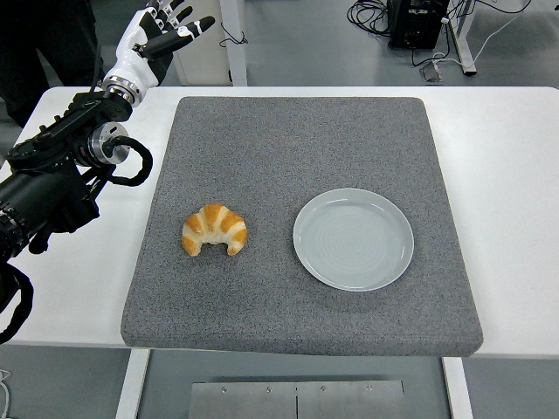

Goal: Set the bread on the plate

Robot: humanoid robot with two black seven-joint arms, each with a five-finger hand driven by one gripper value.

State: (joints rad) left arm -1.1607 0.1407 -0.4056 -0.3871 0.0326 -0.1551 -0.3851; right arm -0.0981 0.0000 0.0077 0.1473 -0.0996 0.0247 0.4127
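White surface (515, 175) with grey mat (288, 140). We see the left hand (159, 35) raised at far left, fingers spread, empty; bread (214, 230) lies nearer us, rightward, well apart; plate (353, 238) beside it.

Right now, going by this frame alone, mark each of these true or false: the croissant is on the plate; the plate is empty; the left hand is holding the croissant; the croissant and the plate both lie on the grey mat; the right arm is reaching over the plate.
1. The croissant is on the plate. False: it lies on the grey mat, to the left of the plate and apart from it.
2. The plate is empty. True.
3. The left hand is holding the croissant. False: it is raised at the table's far left corner, fingers spread, holding nothing.
4. The croissant and the plate both lie on the grey mat. True.
5. The right arm is reaching over the plate. False: no right arm is in view.
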